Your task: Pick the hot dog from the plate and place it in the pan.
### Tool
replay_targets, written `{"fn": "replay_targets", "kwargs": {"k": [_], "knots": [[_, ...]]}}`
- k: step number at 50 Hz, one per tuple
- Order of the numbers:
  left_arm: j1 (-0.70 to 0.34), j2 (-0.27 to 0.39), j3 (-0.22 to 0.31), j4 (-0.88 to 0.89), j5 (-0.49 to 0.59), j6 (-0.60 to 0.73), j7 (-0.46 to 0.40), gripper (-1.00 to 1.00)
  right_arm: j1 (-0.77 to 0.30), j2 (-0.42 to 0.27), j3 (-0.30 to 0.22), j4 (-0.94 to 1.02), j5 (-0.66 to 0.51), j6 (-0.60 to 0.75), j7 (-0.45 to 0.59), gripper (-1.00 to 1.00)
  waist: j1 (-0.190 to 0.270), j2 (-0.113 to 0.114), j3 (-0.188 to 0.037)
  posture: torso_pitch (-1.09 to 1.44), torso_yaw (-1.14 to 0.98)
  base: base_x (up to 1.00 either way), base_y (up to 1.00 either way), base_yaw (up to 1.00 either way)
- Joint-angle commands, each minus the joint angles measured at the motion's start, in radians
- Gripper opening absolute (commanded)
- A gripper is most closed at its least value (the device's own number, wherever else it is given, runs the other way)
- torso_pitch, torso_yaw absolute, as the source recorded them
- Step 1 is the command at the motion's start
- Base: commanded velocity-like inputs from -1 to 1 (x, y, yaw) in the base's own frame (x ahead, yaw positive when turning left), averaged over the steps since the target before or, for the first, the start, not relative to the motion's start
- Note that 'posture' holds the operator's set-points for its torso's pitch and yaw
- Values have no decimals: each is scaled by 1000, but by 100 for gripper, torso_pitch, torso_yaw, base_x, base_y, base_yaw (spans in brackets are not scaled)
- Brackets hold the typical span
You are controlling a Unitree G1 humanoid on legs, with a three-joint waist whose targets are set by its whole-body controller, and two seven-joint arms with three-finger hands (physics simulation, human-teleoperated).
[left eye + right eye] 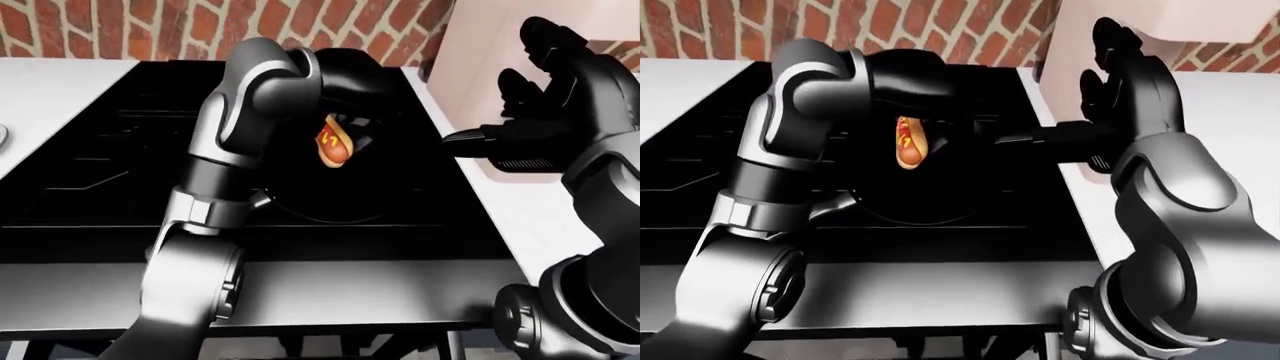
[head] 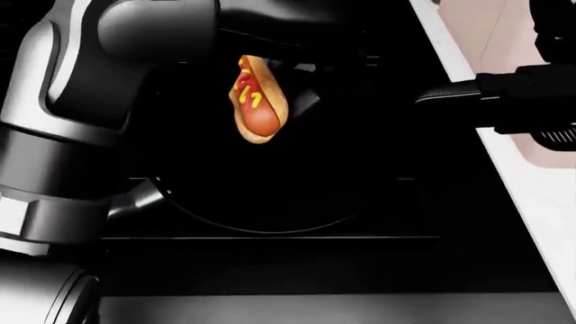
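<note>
Hanging nose-down above the black frying pan [image 2: 270, 182], the hot dog [image 2: 256, 101] with its mustard squiggle is pinched at its top end by the left hand [image 1: 350, 94], whose dark fingers close round the bun while the grey left arm arches over the black stove [image 1: 90, 172]. Off at the right of the left-eye view, the right hand [image 1: 545, 90] hovers over the pale counter [image 1: 520, 217] with fingers spread and gripping nothing, a brick wall [image 1: 100, 30] running along the top.
</note>
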Motion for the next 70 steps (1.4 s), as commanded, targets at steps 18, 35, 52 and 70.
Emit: {"fn": "replay_targets", "kwargs": {"k": [18, 35, 52, 70], "knots": [[-48, -18, 4, 126, 115, -61, 230, -100, -4, -9, -24, -37, -11, -28, 10, 100, -3, -4, -36, 0, 0, 0, 0, 0], [-14, -31, -3, 126, 155, -76, 245, -100, 19, -8, -42, -57, -13, -25, 21, 100, -6, -3, -41, 0, 0, 0, 0, 0], [49, -37, -2, 42, 138, -54, 188, -100, 27, 1, -36, -62, -15, -30, 17, 100, -5, -1, -40, 0, 0, 0, 0, 0], [86, -57, -13, 43, 173, -59, 219, -100, 42, 7, -44, -77, -20, -27, 21, 100, -4, -2, -41, 0, 0, 0, 0, 0]]}}
